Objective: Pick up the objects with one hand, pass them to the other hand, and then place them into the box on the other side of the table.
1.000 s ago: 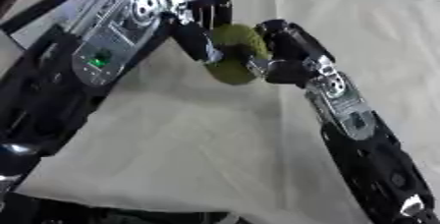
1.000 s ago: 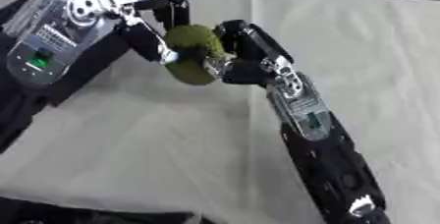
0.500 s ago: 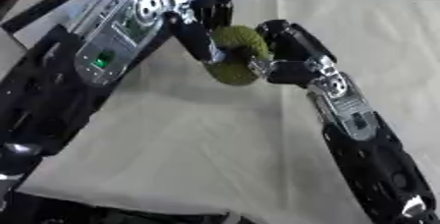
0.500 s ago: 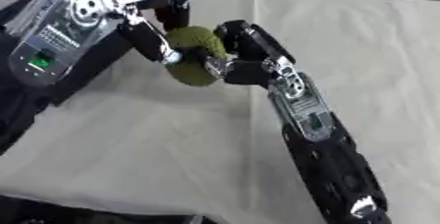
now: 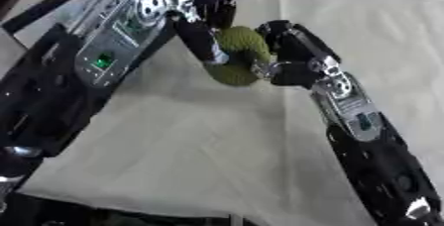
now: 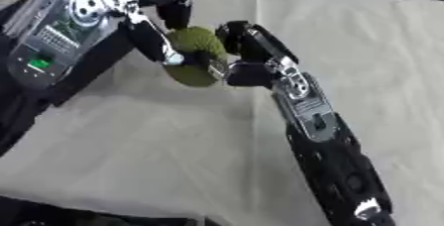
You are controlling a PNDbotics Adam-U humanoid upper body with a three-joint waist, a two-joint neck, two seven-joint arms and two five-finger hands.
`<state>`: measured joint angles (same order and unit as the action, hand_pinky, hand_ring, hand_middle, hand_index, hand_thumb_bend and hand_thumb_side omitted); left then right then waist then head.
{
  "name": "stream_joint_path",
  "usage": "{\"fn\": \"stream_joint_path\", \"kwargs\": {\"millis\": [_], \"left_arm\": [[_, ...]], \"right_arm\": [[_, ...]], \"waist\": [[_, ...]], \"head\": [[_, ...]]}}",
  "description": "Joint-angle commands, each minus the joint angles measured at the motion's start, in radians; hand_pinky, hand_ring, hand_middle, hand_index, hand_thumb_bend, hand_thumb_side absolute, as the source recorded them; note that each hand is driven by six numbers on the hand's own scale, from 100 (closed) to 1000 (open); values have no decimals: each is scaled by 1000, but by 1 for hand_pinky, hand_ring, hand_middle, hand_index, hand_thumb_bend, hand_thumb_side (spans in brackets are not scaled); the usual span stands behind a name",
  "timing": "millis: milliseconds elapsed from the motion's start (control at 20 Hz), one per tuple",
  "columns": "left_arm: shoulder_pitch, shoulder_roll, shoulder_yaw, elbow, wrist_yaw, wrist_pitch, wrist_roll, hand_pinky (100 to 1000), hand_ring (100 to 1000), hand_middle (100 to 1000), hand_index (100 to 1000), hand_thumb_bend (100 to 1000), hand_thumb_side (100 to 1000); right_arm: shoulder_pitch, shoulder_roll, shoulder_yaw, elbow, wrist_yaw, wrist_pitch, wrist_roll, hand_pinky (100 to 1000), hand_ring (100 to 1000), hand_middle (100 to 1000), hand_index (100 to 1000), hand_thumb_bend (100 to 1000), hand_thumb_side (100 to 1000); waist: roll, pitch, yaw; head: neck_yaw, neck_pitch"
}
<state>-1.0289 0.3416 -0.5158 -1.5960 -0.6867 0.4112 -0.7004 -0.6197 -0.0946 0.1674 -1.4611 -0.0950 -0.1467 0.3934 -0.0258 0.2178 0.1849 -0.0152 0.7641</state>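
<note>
My left hand is up over the middle of the table, black fingers curled round the near side of a green object. It looks soft and fuzzy, a single round ball. My right hand is on the opposite side, dark fingers wrapped against it too, so the object sits clamped between both hands, lifted clear of the surface. The forearms are glossy black with silver metal plates; a small green light glows on the left one. Below lies a pale cloth, matte and faintly creased, covering the table.
</note>
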Motion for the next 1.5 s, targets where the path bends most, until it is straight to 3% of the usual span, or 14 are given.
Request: {"fn": "stream_joint_path", "kwargs": {"millis": [50, 450, 1500], "left_arm": [[-16, 18, 5, -23, -18, 4, 2, 618, 493, 391, 416, 502, 100], [-15, 16, 4, -18, -26, 1, -2, 599, 490, 390, 417, 528, 100], [-11, 15, 7, -19, -21, -10, -14, 578, 475, 366, 376, 550, 100]], "right_arm": [[-18, -12, -4, -22, 10, 6, -8, 616, 508, 375, 468, 268, 100], [-17, -9, 1, -20, -14, 4, 5, 603, 496, 362, 458, 230, 100], [-15, -9, 4, -20, -39, -2, 40, 594, 491, 352, 448, 233, 100]], "waist": [[2, -15, -2], [2, -13, -3], [1, -16, -2]], "head": [[2, 6], [2, 6], [6, 6]]}}
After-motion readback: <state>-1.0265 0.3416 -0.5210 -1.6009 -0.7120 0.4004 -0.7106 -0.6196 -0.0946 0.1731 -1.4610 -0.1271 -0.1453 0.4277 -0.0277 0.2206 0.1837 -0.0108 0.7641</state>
